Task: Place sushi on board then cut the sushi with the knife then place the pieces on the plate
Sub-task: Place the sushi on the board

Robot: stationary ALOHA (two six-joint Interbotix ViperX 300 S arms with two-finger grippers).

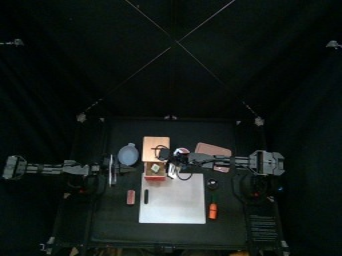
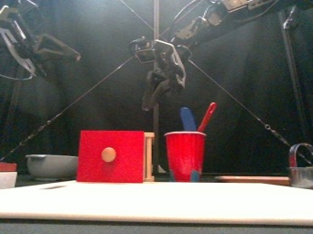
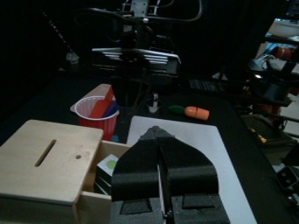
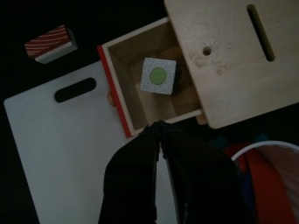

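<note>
Sushi [image 4: 158, 74] sits in the open drawer [image 4: 114, 87] of the wooden box [image 4: 233, 52], not yet on the board [image 4: 59, 131]. R gripper [image 4: 156, 128] hangs near the drawer, jaws pressed together. L gripper [image 3: 160, 131], likewise pressed together, is beside the box. Risks, we reckon: unspread jaws would knock the sushi, drawer walls leave little room, and a hard pinch may split the blocks.
</note>
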